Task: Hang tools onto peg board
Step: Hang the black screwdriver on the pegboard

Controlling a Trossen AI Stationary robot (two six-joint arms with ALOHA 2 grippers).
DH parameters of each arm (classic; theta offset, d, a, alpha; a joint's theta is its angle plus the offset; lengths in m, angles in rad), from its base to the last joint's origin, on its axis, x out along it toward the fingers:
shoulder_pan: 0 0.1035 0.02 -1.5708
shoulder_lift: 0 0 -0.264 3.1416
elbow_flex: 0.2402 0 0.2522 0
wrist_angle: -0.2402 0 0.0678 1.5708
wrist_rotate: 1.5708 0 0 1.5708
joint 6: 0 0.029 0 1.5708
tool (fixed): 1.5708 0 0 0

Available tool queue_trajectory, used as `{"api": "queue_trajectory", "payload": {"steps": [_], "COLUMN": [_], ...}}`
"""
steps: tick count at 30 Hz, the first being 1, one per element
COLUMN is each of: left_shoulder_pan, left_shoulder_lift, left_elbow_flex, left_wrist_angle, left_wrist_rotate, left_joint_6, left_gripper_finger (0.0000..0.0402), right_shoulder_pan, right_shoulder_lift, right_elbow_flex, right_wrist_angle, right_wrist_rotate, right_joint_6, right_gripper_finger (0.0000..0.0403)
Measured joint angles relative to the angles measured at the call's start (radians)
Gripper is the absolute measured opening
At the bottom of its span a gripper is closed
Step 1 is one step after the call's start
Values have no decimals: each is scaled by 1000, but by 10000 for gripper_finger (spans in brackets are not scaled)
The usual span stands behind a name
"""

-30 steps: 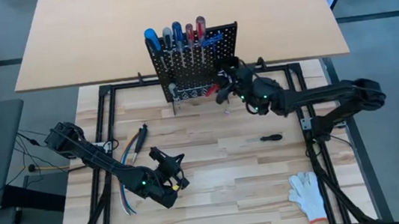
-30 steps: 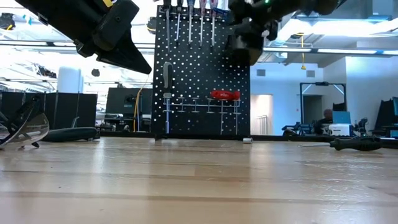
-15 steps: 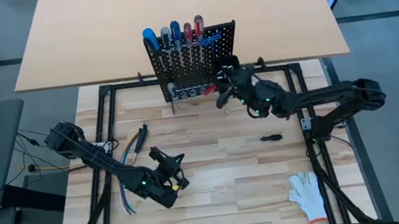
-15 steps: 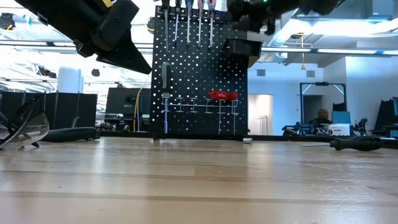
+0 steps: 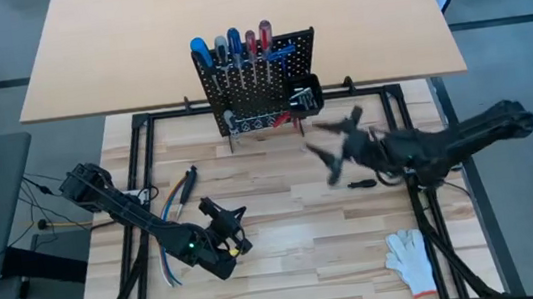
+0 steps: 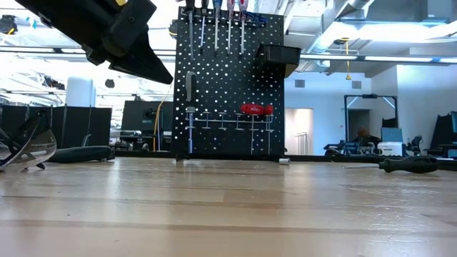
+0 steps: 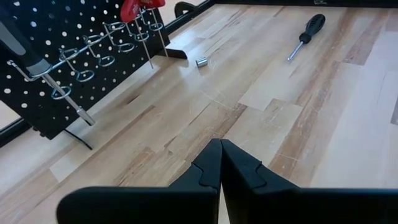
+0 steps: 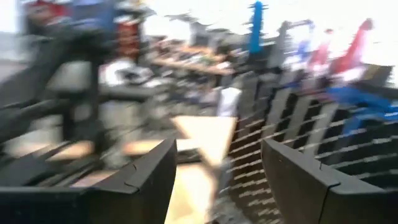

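Waiting nearest the front edge of the table [image 5: 290, 268], the left gripper [image 7: 220, 169] hovers with its jaws closed and empty. Farther in, the right gripper [image 5: 332, 152] hangs between the peg board [image 5: 261, 85] and a loose black-handled screwdriver [image 5: 363, 184], jaws open and holding nothing. My judgement: the next step is a fresh pickup, with the left gripper going to the black-handled tool at the left, calling for a descent over its handle. A white glove [image 5: 410, 259] and a cable bundle [image 5: 175, 212] lie well aside. Farthest back, 5 screwdrivers [image 5: 235, 47] already hang along the board's top, beside a small black bin [image 5: 305, 96].
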Motion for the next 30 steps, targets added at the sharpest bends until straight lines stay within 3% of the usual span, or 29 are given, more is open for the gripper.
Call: {"api": "queue_trajectory", "payload": {"steps": [3,7,11,14,19,24,30], "left_shoulder_pan": [0,0,2,9,60,194,412], "left_shoulder_lift": [0,0,0,0,0,0,0], "left_elbow_flex": [0,0,0,0,0,0,0], "left_wrist_angle": [-2,-29,-57,-91,-185,-318,-582], "left_wrist_rotate": [0,14,21,24,69,243,434], "left_joint_6": [-11,-36,-105,-158,-270,-324,-362], "left_gripper_finger": [0,0,0,4,49,123,201], "right_shoulder_pan": [130,307,452,515,543,510,480], "right_shoulder_lift": [-39,-29,51,140,312,447,505], "right_elbow_flex": [-1,-79,-182,-218,-221,-221,-221], "right_wrist_angle": [-144,-190,-74,15,67,88,88], "right_wrist_rotate": [0,1,13,23,28,24,-52], "right_joint_6": [97,264,465,518,520,537,596], "right_gripper_finger": [239,237,228,221,214,212,211]}}
